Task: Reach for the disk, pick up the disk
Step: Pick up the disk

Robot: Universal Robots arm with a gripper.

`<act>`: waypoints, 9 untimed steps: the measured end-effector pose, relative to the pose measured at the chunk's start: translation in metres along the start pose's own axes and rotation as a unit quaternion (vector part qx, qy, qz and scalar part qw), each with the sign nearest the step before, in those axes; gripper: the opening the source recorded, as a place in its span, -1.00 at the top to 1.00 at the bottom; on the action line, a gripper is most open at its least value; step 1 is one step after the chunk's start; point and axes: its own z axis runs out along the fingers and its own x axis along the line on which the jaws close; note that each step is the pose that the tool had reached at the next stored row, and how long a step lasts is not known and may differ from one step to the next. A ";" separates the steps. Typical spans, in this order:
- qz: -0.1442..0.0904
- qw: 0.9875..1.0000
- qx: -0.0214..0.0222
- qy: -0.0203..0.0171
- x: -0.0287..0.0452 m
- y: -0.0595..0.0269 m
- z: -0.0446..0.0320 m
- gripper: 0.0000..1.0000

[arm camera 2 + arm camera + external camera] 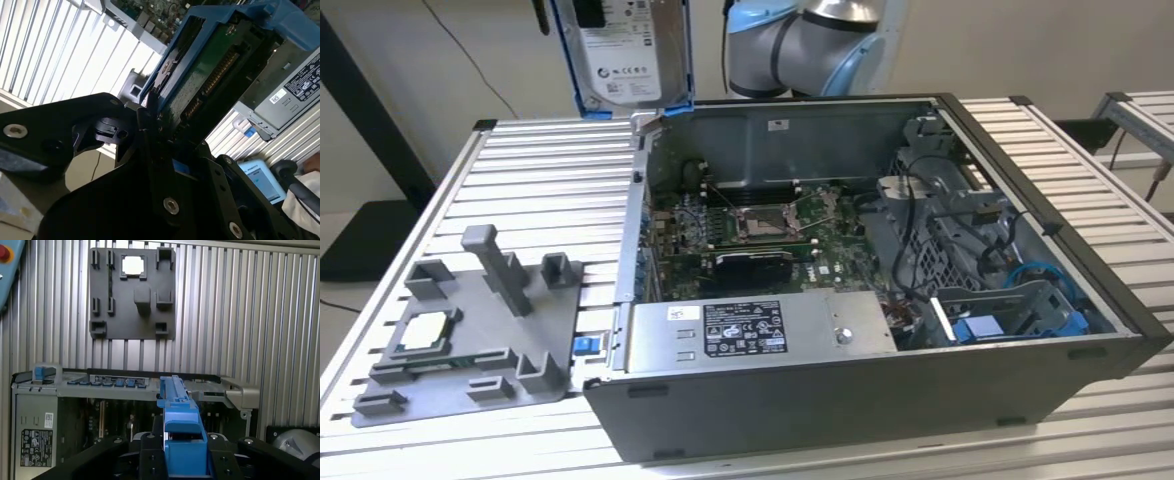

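Hard-drive extraction from an open desktop tower. The disk [630, 55], a silver-grey hard drive with a white label in a bright blue frame, hangs on edge in the air above the rear corner of the computer case [854, 400], at the exterior view's left; it touches neither the case nor the slatted table [520, 190]. In both wrist views the gripper [185, 447] is clamped on one end of the disk's blue frame, black fingers [150, 130] pressed against either face, so the drive is carried by its plastic edge and not by its exposed green circuit board [200, 80]. The edge-on, upright attitude probably reflects how the drive slid out of a bay; the pick-up appears complete, judged by the clear gap beneath the disk.

Inside the case lie the motherboard [761, 220] and, along the near wall, the power supply [761, 330] with its printed label. A grey slotted stand [480, 330] rests on the table beside the case, well apart from the disk, and holds a small square processor chip [427, 330] in one of its recesses
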 end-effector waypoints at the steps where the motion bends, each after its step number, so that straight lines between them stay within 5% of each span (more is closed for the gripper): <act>1: 0.000 1.000 0.000 0.000 0.0001 -0.0032 0.0000 1.00; 9: 0.000 1.000 0.000 0.000 0.0008 -0.0283 -0.0006 1.00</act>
